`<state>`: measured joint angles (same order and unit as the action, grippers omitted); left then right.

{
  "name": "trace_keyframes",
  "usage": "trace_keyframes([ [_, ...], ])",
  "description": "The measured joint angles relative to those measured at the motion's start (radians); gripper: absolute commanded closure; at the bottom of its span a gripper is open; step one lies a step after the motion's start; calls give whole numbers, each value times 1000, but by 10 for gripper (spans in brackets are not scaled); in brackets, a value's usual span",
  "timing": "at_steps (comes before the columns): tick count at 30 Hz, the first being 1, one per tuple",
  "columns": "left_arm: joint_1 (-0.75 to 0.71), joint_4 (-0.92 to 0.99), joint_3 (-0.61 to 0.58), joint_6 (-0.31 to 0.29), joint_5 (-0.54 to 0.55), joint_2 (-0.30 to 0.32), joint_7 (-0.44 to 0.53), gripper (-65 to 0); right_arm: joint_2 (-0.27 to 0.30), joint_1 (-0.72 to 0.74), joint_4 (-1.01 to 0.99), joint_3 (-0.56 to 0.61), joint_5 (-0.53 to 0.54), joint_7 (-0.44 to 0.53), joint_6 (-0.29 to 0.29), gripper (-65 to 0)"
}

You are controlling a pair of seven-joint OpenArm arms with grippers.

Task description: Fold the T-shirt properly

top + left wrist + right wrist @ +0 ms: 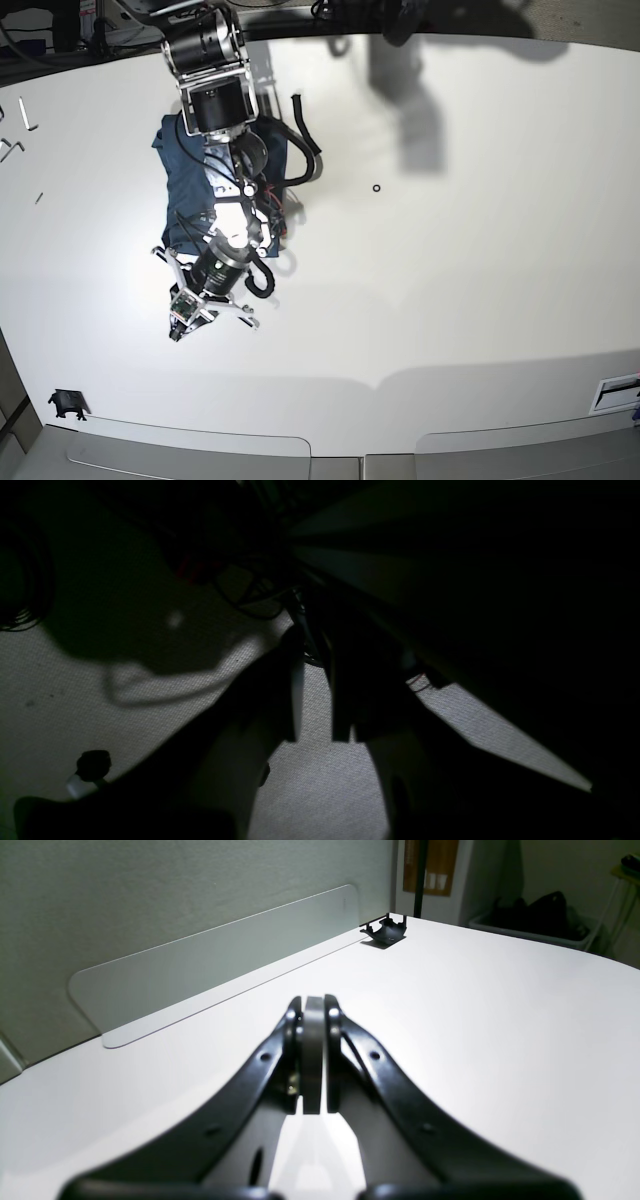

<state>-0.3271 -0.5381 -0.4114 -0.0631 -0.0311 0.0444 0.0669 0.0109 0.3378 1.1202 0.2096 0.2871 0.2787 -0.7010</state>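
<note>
The right gripper is pressed shut on nothing above the bare white tabletop; the left gripper, off over the floor, shows a gap between its dark fingers and nothing in it. The dark navy-blue cotton T-shirt lies folded into a rough rectangle beneath the right arm. It looks soft, light and limp, so pinching a hem or shoulder edge seems wisest.

The right gripper has glossy black curved fingers with screw holes and grey pads; black cables loop along its arm.
</note>
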Motion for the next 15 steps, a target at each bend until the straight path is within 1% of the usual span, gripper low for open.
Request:
trace_keyframes([
  [1,0,0,0,0,0,0,0,-81,0,0,0,0,0,1,1,0],
  [2,0,0,0,0,0,0,0,-81,0,0,0,0,0,1,23,0],
  [3,0,0,0,0,0,0,0,-81,0,0,0,0,0,-1,52,0],
  [5,0,0,0,0,0,0,0,-81,0,0,0,0,-6,-29,138,0],
  [7,0,0,0,0,0,0,0,-81,0,0,0,0,-77,-95,271,0],
  [8,0,0,0,0,0,0,0,-81,0,0,0,0,-116,-126,350,0],
  [10,0,0,0,0,0,0,0,-81,0,0,0,0,-171,-167,533,0],
  [12,0,0,0,0,0,0,0,-81,0,0,0,3,-196,-175,701,0],
  [13,0,0,0,0,0,0,0,-81,0,0,0,4,-214,-179,774,0],
  [15,0,0,0,0,0,0,0,-81,0,0,0,4,-209,-182,895,0],
])
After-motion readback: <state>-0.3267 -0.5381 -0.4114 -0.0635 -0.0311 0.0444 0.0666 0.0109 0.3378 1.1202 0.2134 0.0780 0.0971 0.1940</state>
